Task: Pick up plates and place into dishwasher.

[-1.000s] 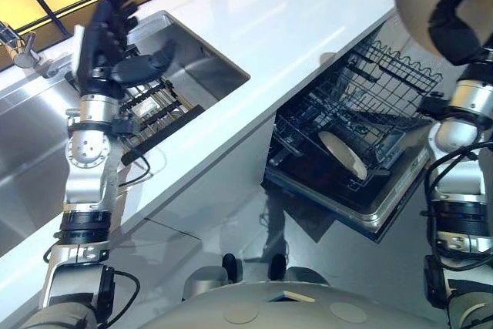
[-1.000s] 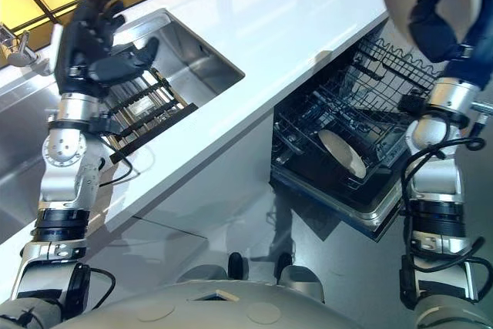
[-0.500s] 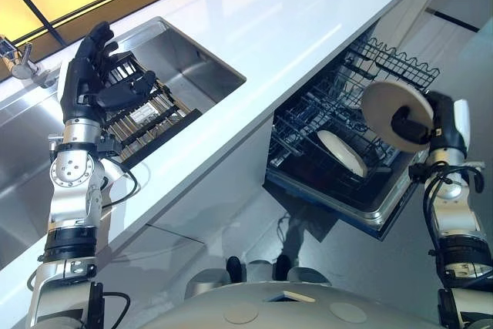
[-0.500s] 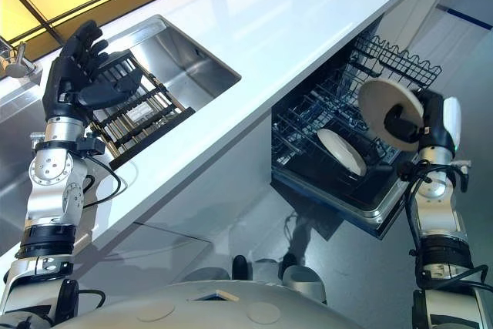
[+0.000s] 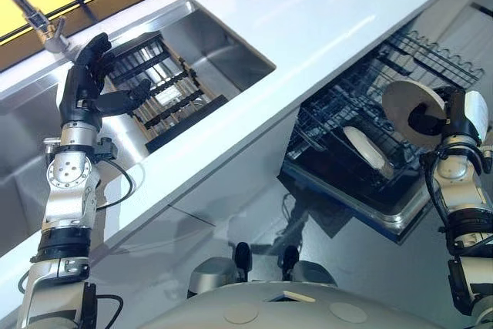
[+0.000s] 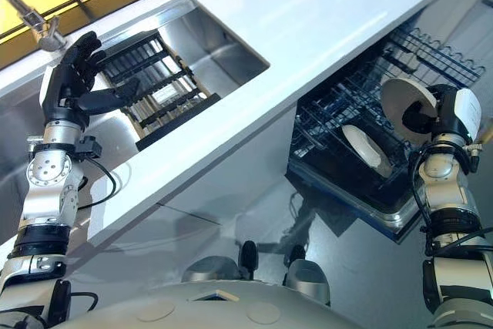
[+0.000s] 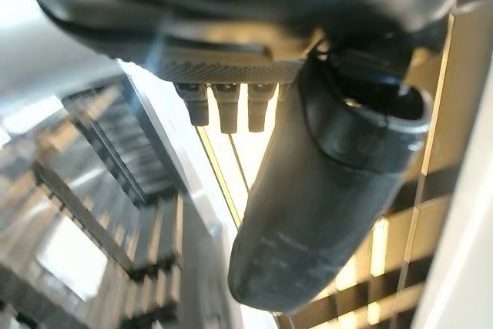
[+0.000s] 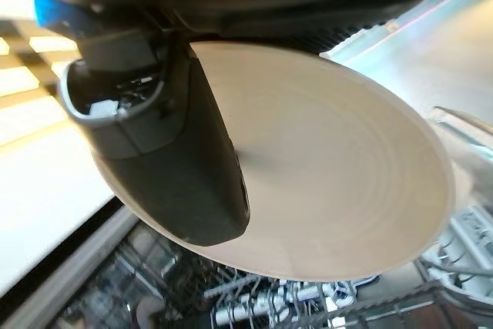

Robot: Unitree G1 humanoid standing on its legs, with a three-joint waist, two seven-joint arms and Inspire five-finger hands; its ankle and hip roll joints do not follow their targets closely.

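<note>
Currently the right hand [image 6: 428, 118] pinches a beige plate [image 6: 404, 99] above the dishwasher rack [image 5: 362, 105]; the left hand [image 5: 86, 86] is spread over the sink [image 5: 231, 52].

The fingers of the right hand [image 5: 429, 117] are hidden behind the plate [image 5: 410, 99] it holds; only the thumb is seen on the plate's face. In the right wrist view the upper edge of that plate is covered by the hand's bulk. A second plate [image 5: 366, 146] in the dishwasher rack [image 6: 350, 109] is partly screened by the wires, and its lower rim cannot be made out. The rack's far corner is cut off by the edge. The tap [image 5: 42, 22] is cut off at the top. The drying rack [image 7: 100, 213] is blurred in the left wrist view.
</note>
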